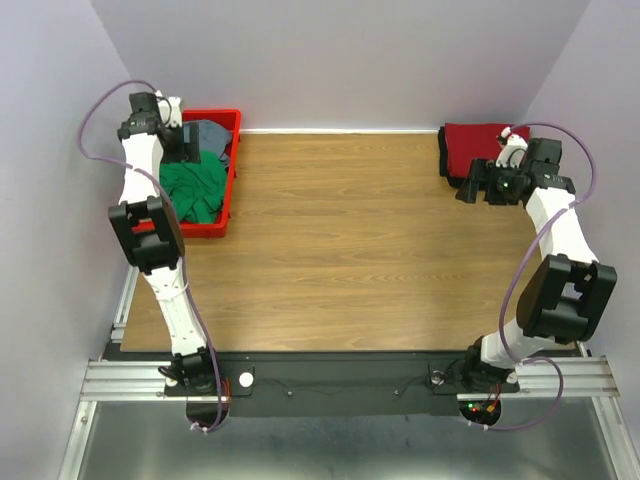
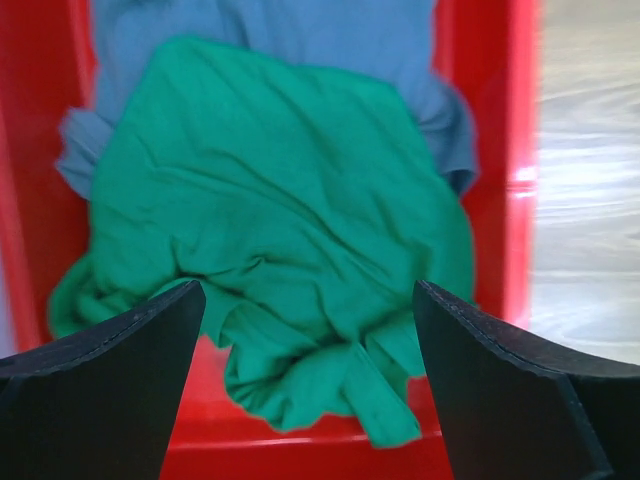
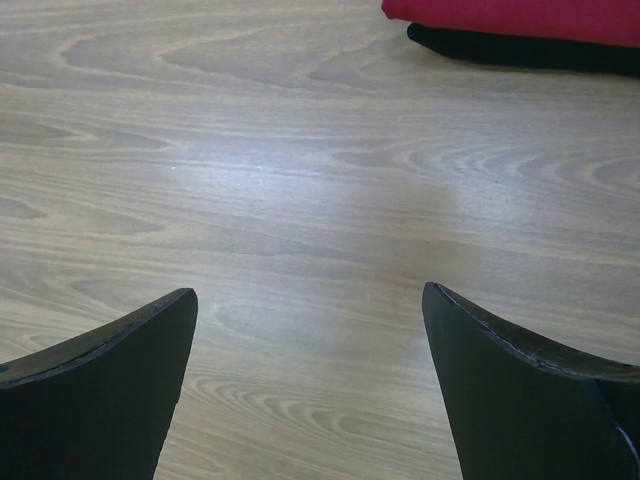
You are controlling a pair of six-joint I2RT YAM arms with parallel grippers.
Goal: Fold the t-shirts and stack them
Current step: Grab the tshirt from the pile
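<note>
Because the bright green t-shirt lies crumpled on top of the grey-blue t-shirt inside the red bin at the far left corner of the table, the likeliest slip is a double pick. The left gripper hangs over the heap with its jaws spread wide and nothing between them. A deep plunge could pinch both layers and drag the two shirts out together. A bite on one of the bunched folds near the bin's near wall would probably lift the green shirt twisted (awkward to spread flat afterwards). The bin walls stand close on either side of the cloth, so a finger coming down off-centre could strike the rim or shove the bin along the left edge. A trailing sleeve might also snag on the wall as the shirt comes up.

Near the far right corner the right gripper is likewise open and empty over bare wood. It sits just beside the stack where the dark red t-shirt rests on the black t-shirt. A careless swing of that arm could nudge the pile askew. Between bin and stack, nothing lies on the wood to block spreading.
</note>
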